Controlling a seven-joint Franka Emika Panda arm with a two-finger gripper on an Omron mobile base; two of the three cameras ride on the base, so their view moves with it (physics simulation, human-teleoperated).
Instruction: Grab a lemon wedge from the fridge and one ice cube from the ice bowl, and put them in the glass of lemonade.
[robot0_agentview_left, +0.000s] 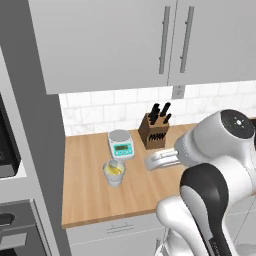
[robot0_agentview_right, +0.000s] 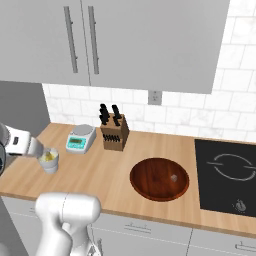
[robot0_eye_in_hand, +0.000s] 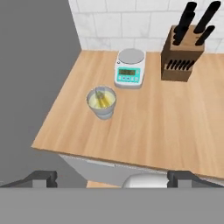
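Nearest the counter's front edge, the two-finger gripper (robot0_eye_in_hand: 112, 178) hangs above and in front of the wooden worktop (robot0_eye_in_hand: 148, 131) with its dark fingertips spread wide and nothing between them, probably because its load is already dropped. Just beyond stands the small pale tumbler of lemonade (robot0_eye_in_hand: 102, 102), where a yellow lemon wedge (robot0_eye_in_hand: 104, 101) and a pale cube seem to float. Farther back sit the white kitchen scale (robot0_eye_in_hand: 130, 68) and brown knife block (robot0_eye_in_hand: 182, 54); off right, the dark reddish-brown ice bowl (robot0_agentview_right: 159, 178) lies within reach.
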